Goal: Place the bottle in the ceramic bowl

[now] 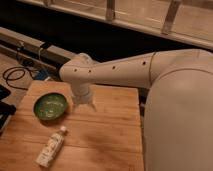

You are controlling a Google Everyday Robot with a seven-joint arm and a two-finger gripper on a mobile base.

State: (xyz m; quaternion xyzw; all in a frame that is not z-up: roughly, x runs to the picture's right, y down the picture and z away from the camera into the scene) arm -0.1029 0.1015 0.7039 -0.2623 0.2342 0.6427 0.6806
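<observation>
The bottle [51,147] is small and whitish with a white cap and a pale label. It lies on its side on the wooden table [110,130], near the front left, cap pointing up and right. The ceramic bowl [50,106] is glossy green with a dark rim and sits at the table's left, behind the bottle. It holds nothing. My gripper [85,106] hangs from the white arm, pointing down, just right of the bowl and above and behind the bottle. It holds nothing that I can see.
My white arm [150,70] reaches in from the right and its bulky body fills the right side. Black cables [15,75] lie on the floor beyond the table's far left corner. A dark ledge and a rail run behind the table.
</observation>
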